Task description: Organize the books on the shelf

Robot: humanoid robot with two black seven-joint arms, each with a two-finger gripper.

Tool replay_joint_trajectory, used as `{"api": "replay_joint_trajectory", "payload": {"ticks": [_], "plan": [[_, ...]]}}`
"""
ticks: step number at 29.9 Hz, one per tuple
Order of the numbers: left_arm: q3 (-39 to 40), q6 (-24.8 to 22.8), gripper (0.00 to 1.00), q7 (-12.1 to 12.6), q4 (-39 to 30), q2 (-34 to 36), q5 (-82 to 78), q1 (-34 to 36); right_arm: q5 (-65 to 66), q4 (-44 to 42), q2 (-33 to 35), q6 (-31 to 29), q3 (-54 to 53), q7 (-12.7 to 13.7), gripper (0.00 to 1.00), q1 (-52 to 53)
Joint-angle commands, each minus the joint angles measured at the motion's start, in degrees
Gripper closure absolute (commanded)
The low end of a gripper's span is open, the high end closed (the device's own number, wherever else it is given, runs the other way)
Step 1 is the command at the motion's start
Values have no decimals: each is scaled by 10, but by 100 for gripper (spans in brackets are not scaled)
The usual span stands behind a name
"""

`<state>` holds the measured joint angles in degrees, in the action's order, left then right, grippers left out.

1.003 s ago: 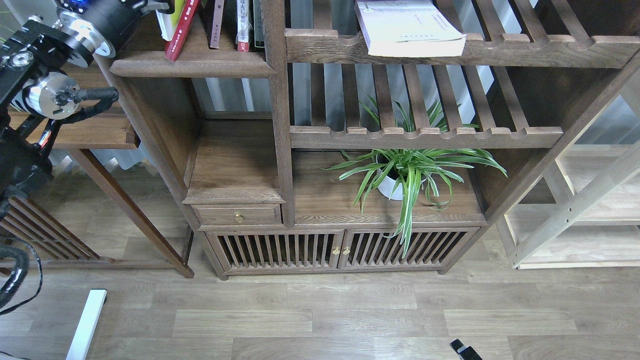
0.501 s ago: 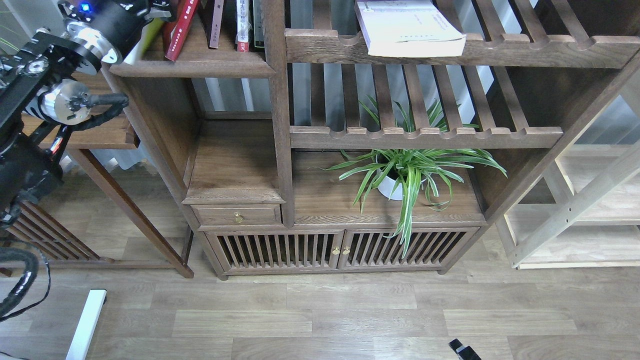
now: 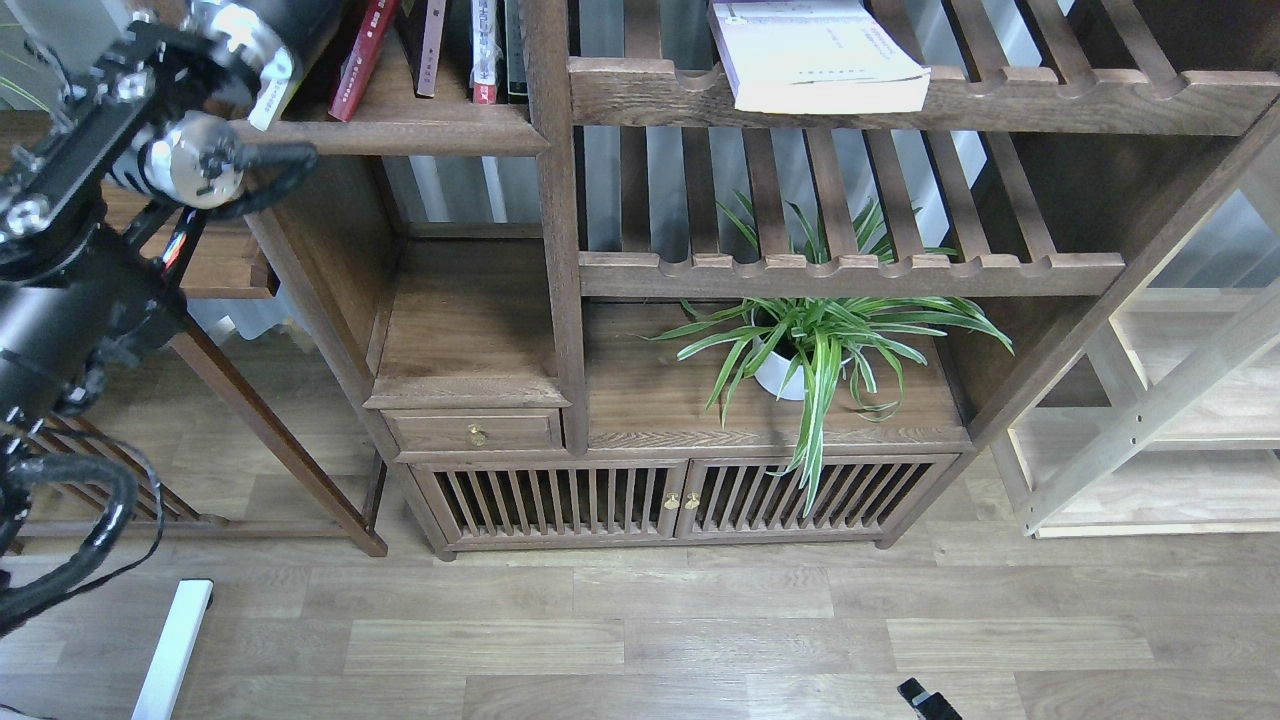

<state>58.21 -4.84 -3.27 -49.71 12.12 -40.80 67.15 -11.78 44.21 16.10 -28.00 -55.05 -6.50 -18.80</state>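
Head view, bookcase: a tall dark-brown wooden bookcase [image 3: 560,300] fills the middle of the scene, standing on a pale wood-plank floor [image 3: 640,630].
Shelf: the solid board with the rounded front edge [image 3: 400,135] sits at upper left, in the narrow compartment.
Books: a red book [image 3: 358,60] leans on that board beside slim upright volumes [image 3: 480,50]; a pale lavender-white book [image 3: 820,55] lies flat on the slatted shelf [image 3: 900,95] to the right, its edge overhanging the front rail.
Left arm: the black left arm [image 3: 90,250] rises from the left edge to the board's left end; its far end runs out of the top of the picture, so the left gripper cannot be seen.
Right gripper: only a small dark tip [image 3: 925,700] shows at the bottom edge; released or clenched cannot be told.
Room: a potted spider plant [image 3: 810,345] stands above the slatted cabinet doors [image 3: 680,500]; a light-wood rack [image 3: 1160,410] stands at right.
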Motion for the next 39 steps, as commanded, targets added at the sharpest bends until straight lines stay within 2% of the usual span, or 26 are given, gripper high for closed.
{"api": "replay_joint_trajectory", "payload": {"ticks": [1,4,10,15,18,20,22,24,27,31,34,39], "plan": [[1,3,64,-2,-6,2,20,14,0,0,0,0,3,1,1,0],[9,3,64,-2,-27,12,24,13,0,-4,5,0,6,1,1,1],[19,3,64,12,-121,65,25,-16,0,-4,4,0,5,1,1,8],[51,2,60,47,-252,143,27,-104,-4,-4,1,0,3,2,1,21],[96,-2,47,49,-325,174,30,-181,-5,2,-2,0,1,2,1,37],[133,-4,31,49,-364,182,31,-234,-5,7,-4,0,0,2,1,55],[168,-10,16,37,-391,179,34,-280,-4,17,-5,0,1,3,1,75],[201,-38,7,25,-413,175,41,-318,-4,32,-5,0,1,3,1,90],[226,-131,4,-1,-413,172,76,-353,-4,43,-5,0,7,6,1,112],[228,-232,4,-7,-396,172,124,-392,6,43,-5,0,16,9,1,143],[226,-232,2,-6,-379,158,175,-429,6,55,0,0,14,8,1,164],[226,-232,2,-4,-319,87,231,-489,4,111,23,0,9,7,1,190]]}}
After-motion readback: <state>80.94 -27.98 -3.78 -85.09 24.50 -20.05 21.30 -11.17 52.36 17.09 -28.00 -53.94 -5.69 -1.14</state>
